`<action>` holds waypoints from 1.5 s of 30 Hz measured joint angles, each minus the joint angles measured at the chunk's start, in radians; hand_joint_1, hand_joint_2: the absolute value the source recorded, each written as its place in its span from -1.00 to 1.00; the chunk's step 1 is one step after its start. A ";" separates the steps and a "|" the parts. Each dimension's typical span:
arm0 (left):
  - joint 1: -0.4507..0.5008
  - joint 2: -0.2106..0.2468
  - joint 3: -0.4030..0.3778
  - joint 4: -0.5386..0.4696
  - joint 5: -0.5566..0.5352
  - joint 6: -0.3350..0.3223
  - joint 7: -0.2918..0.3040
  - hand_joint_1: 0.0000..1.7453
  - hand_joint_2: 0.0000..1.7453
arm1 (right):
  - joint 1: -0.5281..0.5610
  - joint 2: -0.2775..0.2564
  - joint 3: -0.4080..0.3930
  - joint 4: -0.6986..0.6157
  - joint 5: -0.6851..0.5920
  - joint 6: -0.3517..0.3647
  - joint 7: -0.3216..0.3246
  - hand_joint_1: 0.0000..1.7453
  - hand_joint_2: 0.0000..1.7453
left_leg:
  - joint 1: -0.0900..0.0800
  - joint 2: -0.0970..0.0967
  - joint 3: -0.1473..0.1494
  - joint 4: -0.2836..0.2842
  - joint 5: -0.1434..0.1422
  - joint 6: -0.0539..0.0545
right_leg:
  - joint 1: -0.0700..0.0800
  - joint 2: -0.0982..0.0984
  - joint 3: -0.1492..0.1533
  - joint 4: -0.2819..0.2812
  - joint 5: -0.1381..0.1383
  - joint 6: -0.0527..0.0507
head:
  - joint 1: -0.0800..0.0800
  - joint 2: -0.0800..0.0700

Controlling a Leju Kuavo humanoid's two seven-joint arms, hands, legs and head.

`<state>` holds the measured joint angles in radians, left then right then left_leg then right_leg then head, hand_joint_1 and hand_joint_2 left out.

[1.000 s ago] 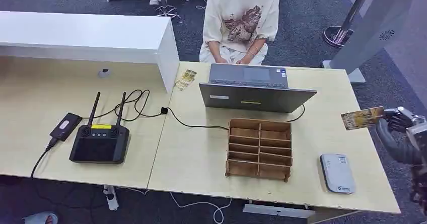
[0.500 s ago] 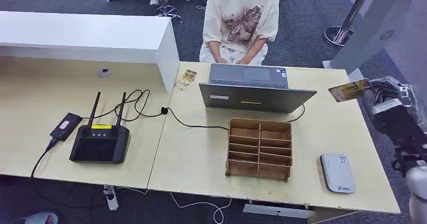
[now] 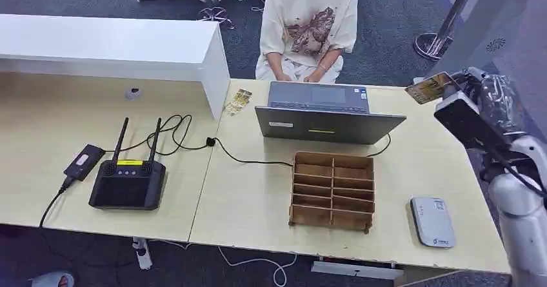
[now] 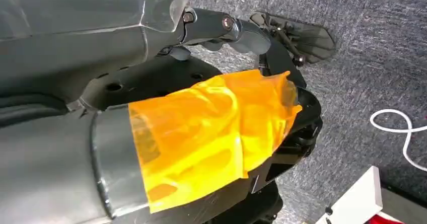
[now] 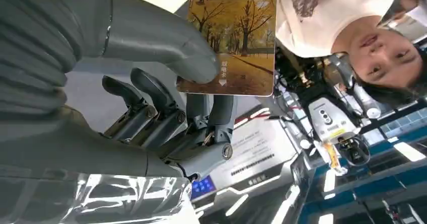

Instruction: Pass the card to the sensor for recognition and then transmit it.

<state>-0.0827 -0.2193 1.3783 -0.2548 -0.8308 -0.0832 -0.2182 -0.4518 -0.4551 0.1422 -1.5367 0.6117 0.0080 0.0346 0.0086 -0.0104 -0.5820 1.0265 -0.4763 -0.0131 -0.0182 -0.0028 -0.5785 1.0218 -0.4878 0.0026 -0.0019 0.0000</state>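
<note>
Right hand [image 3: 480, 93] is up over the table's [image 3: 258, 197] far right corner, and it's pinching the card [image 3: 428, 88] between thumb [image 5: 166, 43] and fingers [image 5: 211, 108]; the card is in the air, off the table, angled toward the person [image 3: 309, 22] seated behind the laptop [image 3: 329, 122]. From the wrist the card [image 5: 234, 32] shows an autumn-tree picture, the thumb pressed on its face. The grey sensor [image 3: 433, 221] lies flat by the near right edge, well apart from the card. A wooden rack [image 3: 332, 189] sits mid-table, a black controller [image 3: 128, 182] with two antennas to the left. Left hand [image 4: 236, 30] hangs over carpet; it's open.
</note>
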 joint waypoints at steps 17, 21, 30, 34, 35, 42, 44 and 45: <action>-0.002 0.000 0.000 0.000 -0.004 0.000 0.003 -1.00 -1.00 | -0.143 0.038 0.102 0.136 0.089 -0.008 0.046 1.00 1.00 | 0.000 -0.001 0.000 0.000 0.001 -0.001 | 0.000 -0.001 0.000 0.000 0.000 0.000 | 0.000 0.000; -0.002 0.000 0.000 0.000 -0.005 -0.001 0.003 -1.00 -1.00 | -0.156 0.044 0.112 0.150 0.091 -0.008 0.046 1.00 1.00 | 0.000 -0.001 0.000 0.000 0.001 -0.001 | 0.000 -0.001 0.000 0.000 0.000 0.000 | 0.000 0.000; -0.003 0.000 0.000 0.000 -0.007 0.000 0.008 -1.00 -1.00 | -0.204 0.061 0.144 0.203 0.178 -0.023 0.081 1.00 1.00 | 0.000 -0.001 0.000 0.000 0.001 -0.001 | 0.000 0.000 0.000 0.000 0.000 0.000 | 0.000 0.000; -0.004 0.000 0.000 0.000 -0.011 0.000 0.011 -1.00 -1.00 | -0.257 0.087 0.168 0.265 0.195 -0.017 0.083 1.00 1.00 | 0.000 -0.001 0.000 0.000 0.001 -0.002 | 0.000 -0.001 0.000 0.001 0.001 0.000 | 0.000 0.000; -0.005 0.000 0.000 0.000 -0.013 0.000 0.012 -1.00 -1.00 | -0.269 0.094 0.173 0.281 0.194 -0.012 0.079 1.00 1.00 | 0.000 -0.001 0.000 0.000 0.001 -0.002 | 0.000 -0.001 0.000 0.001 0.001 0.000 | 0.000 0.000; -0.007 0.001 -0.002 0.000 -0.013 0.000 0.019 -1.00 -1.00 | -0.414 0.156 0.242 0.484 0.299 0.003 0.100 1.00 1.00 | 0.000 -0.001 0.000 0.000 0.002 -0.002 | 0.000 0.000 0.000 0.001 0.001 0.000 | 0.000 0.000; -0.008 0.001 -0.002 0.000 -0.012 -0.001 0.019 -1.00 -1.00 | -0.449 0.177 0.259 0.540 0.323 -0.007 0.097 1.00 1.00 | 0.000 -0.001 0.000 0.000 0.002 -0.002 | 0.000 0.000 0.000 0.001 0.001 0.000 | 0.000 0.000; -0.008 0.001 -0.002 0.000 -0.011 -0.001 0.019 -1.00 -1.00 | -0.461 0.187 0.266 0.562 0.332 -0.011 0.094 1.00 1.00 | 0.000 -0.001 0.000 0.000 0.002 -0.002 | 0.000 0.000 0.000 0.001 0.001 0.000 | 0.000 0.000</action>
<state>-0.0903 -0.2182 1.3767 -0.2548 -0.8416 -0.0843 -0.1991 -0.9125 -0.2686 0.4082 -0.9751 0.9441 -0.0030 0.1285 0.0089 -0.0112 -0.5817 1.0265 -0.4741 -0.0152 -0.0180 -0.0030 -0.5787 1.0226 -0.4866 0.0024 -0.0019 0.0000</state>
